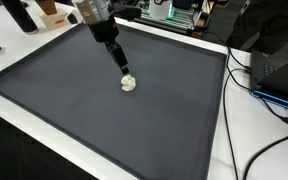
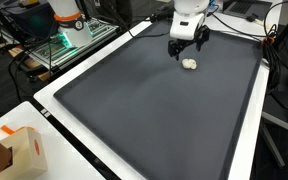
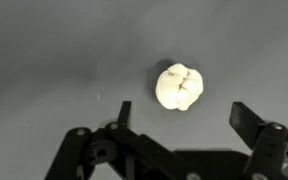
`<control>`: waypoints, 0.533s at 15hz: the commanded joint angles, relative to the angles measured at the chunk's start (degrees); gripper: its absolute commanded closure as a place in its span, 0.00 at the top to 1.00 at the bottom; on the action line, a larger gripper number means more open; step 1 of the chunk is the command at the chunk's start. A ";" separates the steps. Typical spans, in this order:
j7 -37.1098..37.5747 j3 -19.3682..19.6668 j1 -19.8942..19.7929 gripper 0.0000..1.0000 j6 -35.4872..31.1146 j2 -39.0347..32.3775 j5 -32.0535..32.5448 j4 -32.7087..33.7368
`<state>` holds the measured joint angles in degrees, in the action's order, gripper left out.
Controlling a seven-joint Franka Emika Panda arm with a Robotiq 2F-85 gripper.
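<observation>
A small cream-white crumpled lump (image 3: 179, 87) lies on the dark grey mat. It also shows in both exterior views (image 1: 130, 84) (image 2: 189, 64). My gripper (image 3: 184, 120) hovers just above the mat with its fingers spread wide and nothing between them. The lump lies just beyond the fingertips, between their lines, not touched. In an exterior view the gripper (image 1: 124, 68) is right beside the lump, and in an exterior view it (image 2: 187, 46) hangs just behind it.
The dark mat (image 1: 74, 110) covers most of a white table (image 1: 229, 130). Black cables (image 1: 269, 100) and a black laptop lie at one side. A cardboard box (image 2: 19, 150) and an equipment rack (image 2: 54, 45) stand off the mat.
</observation>
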<state>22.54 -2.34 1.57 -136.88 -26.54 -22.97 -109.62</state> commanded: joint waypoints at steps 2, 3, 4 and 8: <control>8.89 2.34 1.26 1.00 -2.15 -2.33 -0.30 0.77; 10.83 2.87 1.61 1.00 -1.77 -2.73 0.25 1.09; 12.42 3.37 2.01 1.00 -1.63 -3.22 0.80 1.47; 15.01 4.17 2.75 1.00 0.14 -4.92 3.13 3.49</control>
<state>34.67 0.46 2.92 -138.04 -29.37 -22.24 -108.53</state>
